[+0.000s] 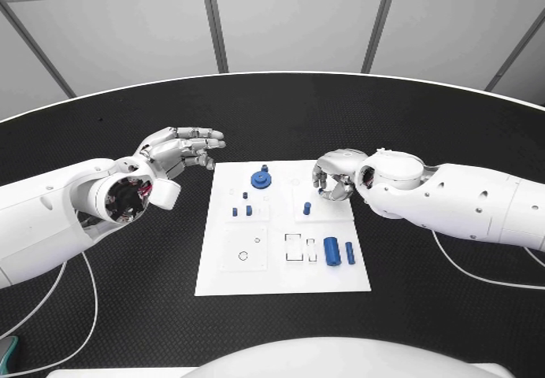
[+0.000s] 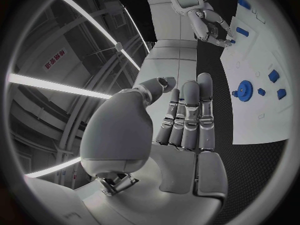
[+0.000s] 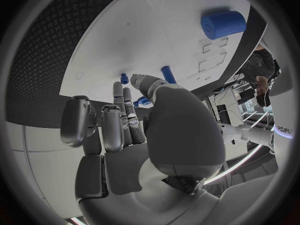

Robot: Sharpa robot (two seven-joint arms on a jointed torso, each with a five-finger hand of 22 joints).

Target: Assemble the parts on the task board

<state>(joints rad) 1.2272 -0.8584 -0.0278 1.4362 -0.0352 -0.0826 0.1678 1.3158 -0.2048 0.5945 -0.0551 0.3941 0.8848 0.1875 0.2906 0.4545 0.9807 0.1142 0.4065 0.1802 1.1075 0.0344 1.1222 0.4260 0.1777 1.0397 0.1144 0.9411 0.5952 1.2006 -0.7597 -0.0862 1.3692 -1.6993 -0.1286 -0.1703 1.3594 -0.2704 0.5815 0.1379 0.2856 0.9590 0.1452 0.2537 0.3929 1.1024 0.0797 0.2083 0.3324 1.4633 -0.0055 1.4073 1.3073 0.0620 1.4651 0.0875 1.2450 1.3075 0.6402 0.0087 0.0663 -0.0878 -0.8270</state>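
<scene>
The white task board (image 1: 284,272) lies mid-table. On it a blue gear (image 1: 261,180) stands at the far end, with small blue pegs (image 1: 242,210) just nearer. A blue peg (image 1: 306,208) stands upright near the middle, and a thick blue cylinder (image 1: 331,250) lies beside a thin rod (image 1: 350,252) at the near right. My right hand (image 1: 337,175) hovers over the board's far right part, fingers bent down and holding nothing; the peg (image 3: 168,74) is just beyond its thumb. My left hand (image 1: 182,150) floats off the board's far left corner with straight fingers (image 2: 187,120), the gear (image 2: 244,91) to its side.
Black table (image 1: 136,315) surrounds the board on all sides, and its curved far edge (image 1: 272,75) runs behind. Empty recesses (image 1: 293,246) in the board lie left of the cylinder. A cable (image 1: 477,272) trails under my right arm.
</scene>
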